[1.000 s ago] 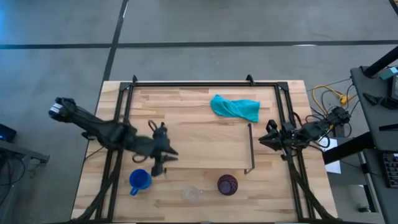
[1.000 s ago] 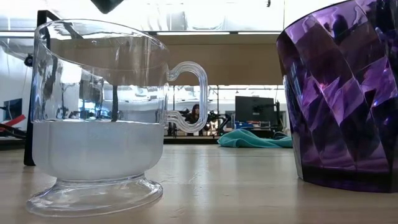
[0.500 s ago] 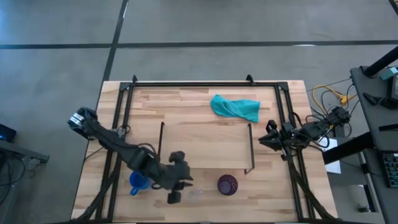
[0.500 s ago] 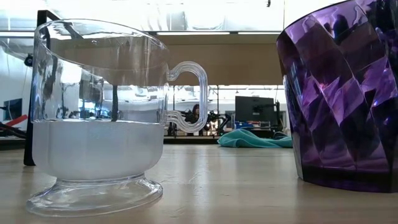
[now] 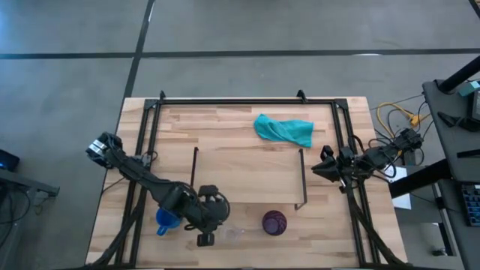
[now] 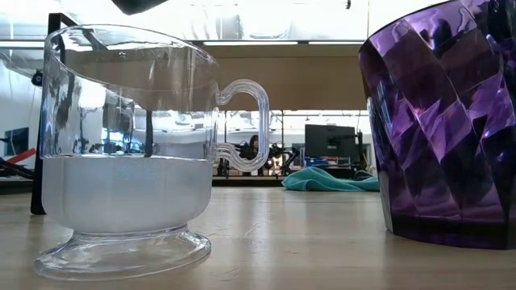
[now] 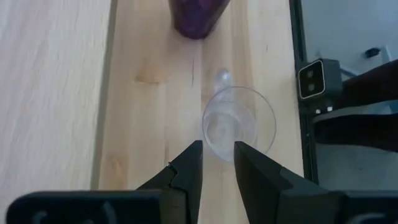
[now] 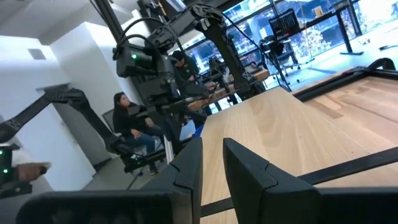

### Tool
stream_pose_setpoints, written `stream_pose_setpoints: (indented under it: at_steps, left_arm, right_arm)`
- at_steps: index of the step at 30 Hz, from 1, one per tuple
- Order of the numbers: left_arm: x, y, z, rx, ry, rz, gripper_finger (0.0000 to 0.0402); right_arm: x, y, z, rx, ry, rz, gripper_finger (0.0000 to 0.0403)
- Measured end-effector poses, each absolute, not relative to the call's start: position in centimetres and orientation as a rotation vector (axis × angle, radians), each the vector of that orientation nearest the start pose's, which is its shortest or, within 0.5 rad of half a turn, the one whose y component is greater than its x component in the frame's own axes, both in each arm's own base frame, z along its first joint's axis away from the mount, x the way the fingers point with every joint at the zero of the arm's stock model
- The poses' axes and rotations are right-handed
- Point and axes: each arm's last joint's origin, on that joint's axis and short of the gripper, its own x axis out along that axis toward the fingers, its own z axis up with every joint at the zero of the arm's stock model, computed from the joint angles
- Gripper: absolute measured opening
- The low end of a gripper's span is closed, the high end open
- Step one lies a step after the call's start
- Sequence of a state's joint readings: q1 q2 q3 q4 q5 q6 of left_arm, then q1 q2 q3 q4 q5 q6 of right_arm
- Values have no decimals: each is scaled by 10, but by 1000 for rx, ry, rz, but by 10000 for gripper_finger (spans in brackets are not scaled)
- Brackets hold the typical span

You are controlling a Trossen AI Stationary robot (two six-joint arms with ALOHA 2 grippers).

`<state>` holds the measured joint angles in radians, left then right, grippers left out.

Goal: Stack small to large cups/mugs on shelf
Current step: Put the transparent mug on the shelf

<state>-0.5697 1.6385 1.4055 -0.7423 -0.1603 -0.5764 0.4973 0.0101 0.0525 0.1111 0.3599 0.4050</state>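
At the lower left of the overhead frame, the left pincer [image 5: 206,238] hangs over the clear glass cup [image 7: 239,122], fingers slightly parted and empty; the blue mug [image 5: 168,219] sits leftward, the purple cup [image 5: 274,222] rightward, on the surface below the shelf [image 5: 247,176]. Light, slick, breakable: grip the rim. Far right, the right pincer [image 5: 316,169] waits, narrowly parted, empty

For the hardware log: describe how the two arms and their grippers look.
Both arms are dark, jointed and slender. The left gripper and the right gripper each end in two black, angular, tapering fingers. Yellow and white cables trail beside the right arm's base.
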Motion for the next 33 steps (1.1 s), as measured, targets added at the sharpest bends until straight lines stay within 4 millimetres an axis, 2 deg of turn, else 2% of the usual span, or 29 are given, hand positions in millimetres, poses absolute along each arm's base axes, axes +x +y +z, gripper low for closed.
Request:
stream_pose_setpoints:
  at_steps: [9,16,19,25,28,33]
  left_arm:
    - [298,-187,270,-243,1032,-78,77]
    - [310,-191,262,-263,991,-85,77]
    - [314,-190,257,-266,996,-73,77]
    - [321,-187,247,-266,1017,-49,77]
    - [323,-185,245,-268,1025,-46,77]
    - [325,-182,244,-280,1034,-49,77]
  right_arm:
    - [86,35,192,454,-120,169,59]
    - [82,38,205,451,-227,338,59]
    - [83,39,208,422,-262,358,59]
    - [90,43,208,378,-221,357,59]
    - [95,47,218,353,-190,378,59]
    - [107,55,251,248,-171,410,59]
